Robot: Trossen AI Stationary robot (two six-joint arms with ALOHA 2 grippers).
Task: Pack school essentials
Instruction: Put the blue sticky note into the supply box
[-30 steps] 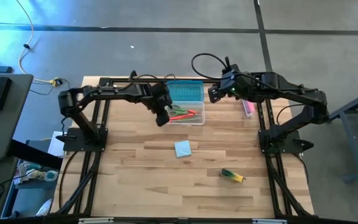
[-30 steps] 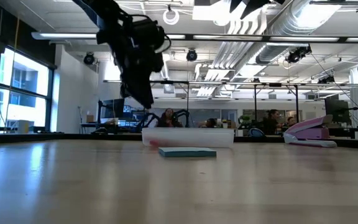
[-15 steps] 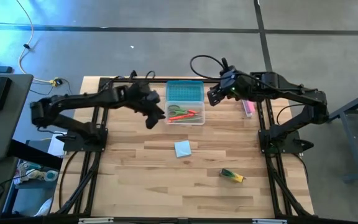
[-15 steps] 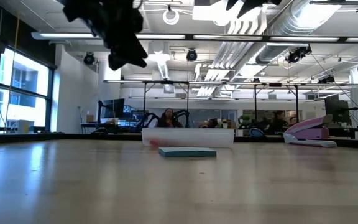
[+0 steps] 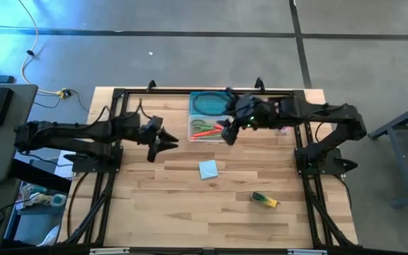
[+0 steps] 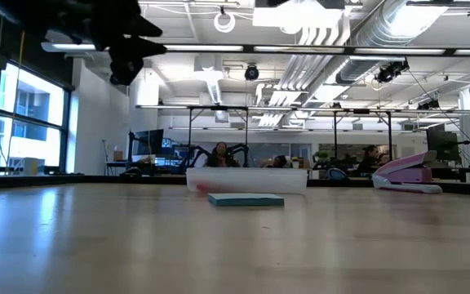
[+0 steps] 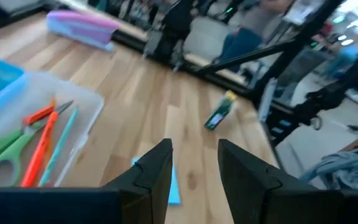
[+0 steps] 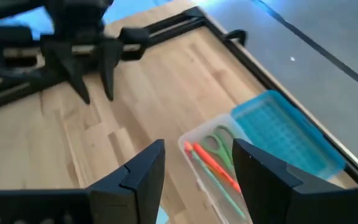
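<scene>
Left gripper (image 5: 163,142) withdrew; right gripper (image 5: 227,134) now partly hides clear box (image 5: 205,132).

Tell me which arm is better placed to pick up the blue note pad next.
Probably the left: its open gripper points toward the note pad with bare table between. The right gripper, also open, hangs over the clear box.

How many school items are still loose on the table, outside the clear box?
3: the light-blue note pad mid-table, the yellow-green crayon pack nearer the front right, and the pink stapler at the back right. The right arm partly hides the stapler from above.
</scene>
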